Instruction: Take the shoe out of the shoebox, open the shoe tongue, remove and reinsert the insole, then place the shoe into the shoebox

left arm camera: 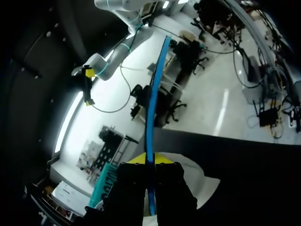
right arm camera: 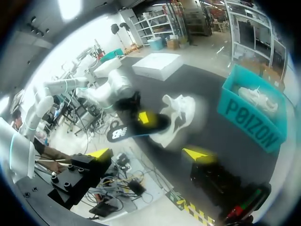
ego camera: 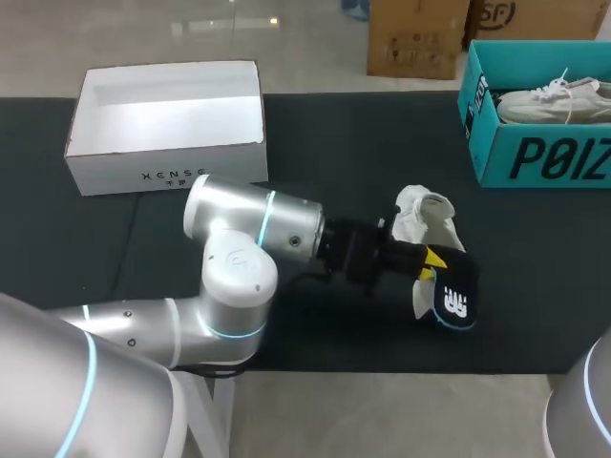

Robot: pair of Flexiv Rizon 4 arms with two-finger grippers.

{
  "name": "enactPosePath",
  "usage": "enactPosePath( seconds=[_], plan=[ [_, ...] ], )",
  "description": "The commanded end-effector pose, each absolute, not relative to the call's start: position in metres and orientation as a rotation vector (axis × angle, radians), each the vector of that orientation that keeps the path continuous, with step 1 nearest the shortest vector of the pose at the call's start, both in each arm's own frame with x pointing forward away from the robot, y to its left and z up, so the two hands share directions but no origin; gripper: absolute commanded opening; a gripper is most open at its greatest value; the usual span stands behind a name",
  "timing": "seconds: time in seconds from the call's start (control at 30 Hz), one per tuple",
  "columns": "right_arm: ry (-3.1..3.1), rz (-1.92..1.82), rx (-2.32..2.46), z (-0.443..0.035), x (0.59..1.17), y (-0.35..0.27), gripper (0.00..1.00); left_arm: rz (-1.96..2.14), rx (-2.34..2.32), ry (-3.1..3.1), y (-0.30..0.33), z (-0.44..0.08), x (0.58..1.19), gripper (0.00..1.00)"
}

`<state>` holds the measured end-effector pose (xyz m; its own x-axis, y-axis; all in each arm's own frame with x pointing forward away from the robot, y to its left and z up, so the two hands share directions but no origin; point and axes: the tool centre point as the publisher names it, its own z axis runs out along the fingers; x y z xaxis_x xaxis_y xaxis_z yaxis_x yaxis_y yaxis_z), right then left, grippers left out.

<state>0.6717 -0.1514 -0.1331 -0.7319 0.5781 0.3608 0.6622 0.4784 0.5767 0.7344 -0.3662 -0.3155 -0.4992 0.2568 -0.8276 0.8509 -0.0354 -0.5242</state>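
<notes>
In the head view, the left arm reaches across the dark desk. The left jaws are clamped on the black insole, which hangs just in front of the white shoe lying on the desk. The white shoebox sits open, well apart at the far left, and a teal box holding another shoe stands at the far right. In the left wrist view the insole shows edge-on, pinched from both sides between the yellow tips. The hold looks firm but close to one end, so I judge reinsertion needs the free end aimed into the shoe's opening, toe first, and fed in slowly so it does not fold. In the right wrist view the right jaws stand wide apart, holding nothing, back from the shoe and the insole. They would probably serve best by steadying the shoe at the heel and keeping the tongue clear.
</notes>
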Motion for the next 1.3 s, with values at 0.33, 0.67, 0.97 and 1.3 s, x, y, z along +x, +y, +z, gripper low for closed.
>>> enactPosePath(
  seconds=[0.33, 0.67, 0.97, 1.3],
  plan=[
    [-2.6, -1.089, -1.096, -0.134, 0.672, -0.152, 1.0, -1.523, 1.138, 1.767, -0.357, -0.328, 0.763, 0.0],
    [-2.6, -1.089, -1.096, -0.134, 0.672, -0.152, 1.0, -1.524, 1.17, 1.723, -0.381, -0.339, 0.799, 0.0],
    [-2.6, -1.089, -1.096, -0.134, 0.672, -0.152, 1.0, -1.474, 1.236, 1.766, -0.388, -0.34, 0.82, 0.0],
    [-2.6, -1.089, -1.096, -0.134, 0.672, -0.152, 1.0, -1.489, 1.262, 1.786, -0.388, -0.329, 0.798, 0.28]
  ],
)
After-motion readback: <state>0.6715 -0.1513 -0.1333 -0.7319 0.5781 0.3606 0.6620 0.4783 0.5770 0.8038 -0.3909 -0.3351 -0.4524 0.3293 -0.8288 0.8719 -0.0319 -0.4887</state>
